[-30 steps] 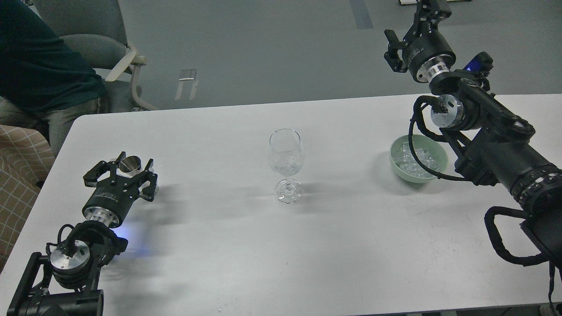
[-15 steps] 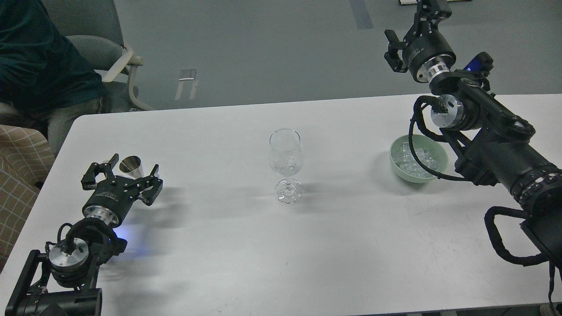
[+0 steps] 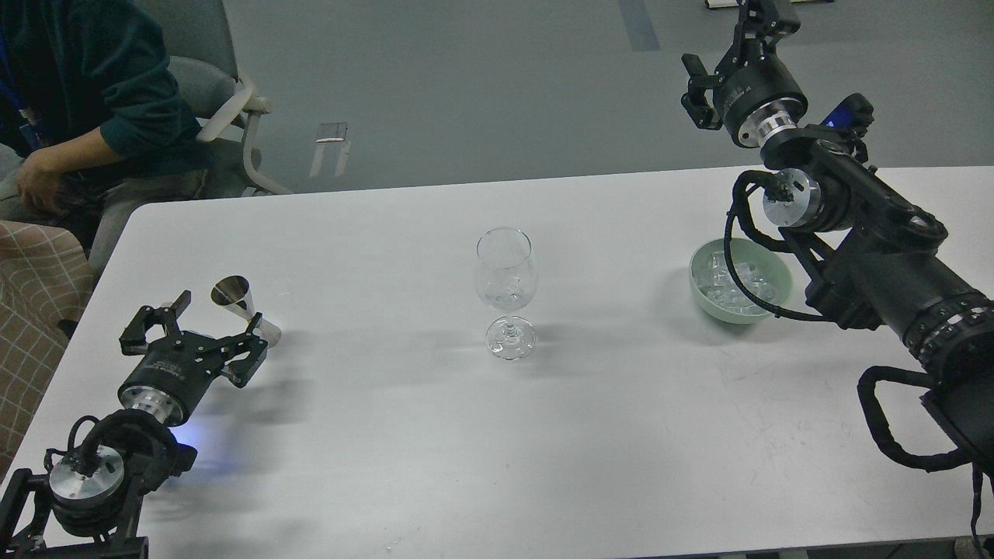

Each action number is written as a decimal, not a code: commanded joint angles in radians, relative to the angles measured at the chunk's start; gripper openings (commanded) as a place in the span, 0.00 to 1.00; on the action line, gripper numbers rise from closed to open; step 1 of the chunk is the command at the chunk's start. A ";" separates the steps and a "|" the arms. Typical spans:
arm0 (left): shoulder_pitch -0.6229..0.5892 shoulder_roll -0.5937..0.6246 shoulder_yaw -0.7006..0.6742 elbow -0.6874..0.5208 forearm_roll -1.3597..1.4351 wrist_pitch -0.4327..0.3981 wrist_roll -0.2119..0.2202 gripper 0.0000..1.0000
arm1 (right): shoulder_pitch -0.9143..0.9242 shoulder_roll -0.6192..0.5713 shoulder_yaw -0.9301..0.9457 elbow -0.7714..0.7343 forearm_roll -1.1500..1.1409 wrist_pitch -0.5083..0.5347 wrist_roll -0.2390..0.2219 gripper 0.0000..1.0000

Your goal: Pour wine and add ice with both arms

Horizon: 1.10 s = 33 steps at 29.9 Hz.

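Ice (image 3: 738, 281) lies heaped in the green bowl (image 3: 779, 299), no cubes yet inside the wine glass (image 3: 505, 289). Left gripper (image 3: 198, 334) sits spread apart, empty, just short of the steel jigger (image 3: 237, 299). Right gripper (image 3: 734, 62) hangs raised; it is parted. A careless left swing could topple the jigger.

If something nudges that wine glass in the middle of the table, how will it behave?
The wine glass would probably tip rather than slide: a tall bowl on a thin stem over a small foot. It looks like thin clear glass, so likely fragile. There is no ice inside to add weight up high.
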State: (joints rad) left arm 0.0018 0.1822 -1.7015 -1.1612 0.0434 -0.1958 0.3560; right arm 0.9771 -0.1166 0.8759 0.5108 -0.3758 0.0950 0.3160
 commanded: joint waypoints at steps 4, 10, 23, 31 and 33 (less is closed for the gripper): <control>0.087 0.010 -0.033 -0.069 -0.005 -0.054 0.024 0.98 | -0.005 -0.001 0.000 0.002 0.000 0.000 0.000 1.00; 0.095 0.111 -0.087 -0.058 0.012 -0.143 0.017 0.98 | -0.003 -0.005 0.000 0.003 0.000 0.000 0.000 1.00; -0.077 0.494 -0.104 0.113 0.234 -0.293 -0.235 0.98 | 0.003 -0.009 -0.006 0.011 0.000 0.002 -0.008 1.00; -0.316 0.497 -0.078 0.155 0.573 -0.293 -0.394 0.98 | 0.018 -0.023 -0.135 0.017 -0.064 0.002 -0.012 1.00; -0.374 0.484 -0.014 0.176 0.618 -0.264 -0.404 0.98 | 0.034 -0.032 -0.144 0.020 -0.066 0.002 -0.012 1.00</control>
State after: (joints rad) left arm -0.3033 0.6816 -1.7733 -1.0091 0.5965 -0.4847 -0.0296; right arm 0.9961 -0.1387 0.7511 0.5271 -0.4355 0.0970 0.3037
